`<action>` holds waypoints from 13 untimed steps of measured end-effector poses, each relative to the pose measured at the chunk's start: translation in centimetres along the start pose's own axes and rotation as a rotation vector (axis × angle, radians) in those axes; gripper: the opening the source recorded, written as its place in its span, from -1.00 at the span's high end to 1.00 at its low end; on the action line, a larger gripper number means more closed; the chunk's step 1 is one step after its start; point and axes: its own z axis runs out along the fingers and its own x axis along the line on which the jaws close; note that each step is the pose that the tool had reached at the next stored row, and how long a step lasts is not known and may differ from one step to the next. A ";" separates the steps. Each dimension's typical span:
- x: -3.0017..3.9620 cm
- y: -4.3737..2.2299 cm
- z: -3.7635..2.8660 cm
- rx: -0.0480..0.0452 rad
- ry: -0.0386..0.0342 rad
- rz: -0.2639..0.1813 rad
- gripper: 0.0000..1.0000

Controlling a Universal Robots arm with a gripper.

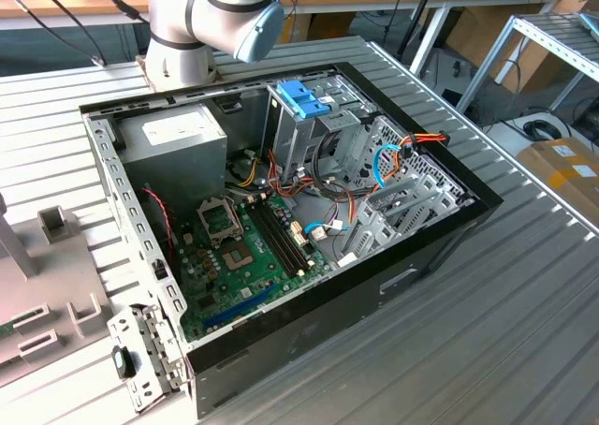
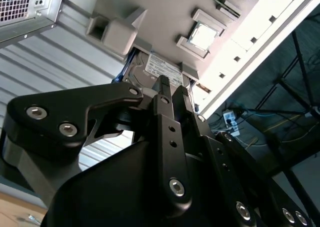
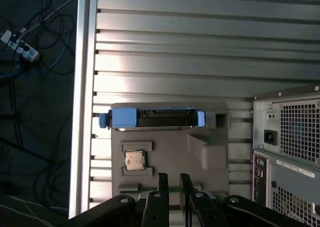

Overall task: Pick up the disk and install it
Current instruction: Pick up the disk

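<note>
the disk (image 3: 152,118) stands upright on its long side along the far edge of a grey plate (image 3: 170,147), blue frame ends showing, straight ahead of the gripper (image 3: 173,177) and well apart from it. the gripper's fingers (image 3: 162,182) stand a narrow gap apart with nothing between them. a small chip (image 3: 134,160) sits on the plate between the fingers and the disk. in the second wrist view the disk (image 2: 155,69) shows its white label just past the gripper (image 2: 171,86).

on the exterior view's left the grey plate (image 1: 80,271) rests on the slatted metal table (image 1: 487,350). just beside it stands the open computer case (image 1: 393,285), holding a grey box (image 1: 173,135), a green circuit board (image 1: 243,256) and a metal cage (image 1: 299,139) topped by a blue clip (image 1: 304,97). the arm (image 1: 215,13) rises behind the case. to the exterior view's right the table runs bare.

in the first wrist view the disk's one end lies near the table's edge rail (image 3: 82,87), with floor cables (image 3: 35,62) beyond; bare slats lie past the disk.
</note>
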 end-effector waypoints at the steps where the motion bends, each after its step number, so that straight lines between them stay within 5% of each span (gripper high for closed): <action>1: 0.00 0.00 0.00 -0.0003 0.0006 -0.013 0.52; 13: 0.00 0.00 0.00 -0.0023 0.0035 -0.092 0.52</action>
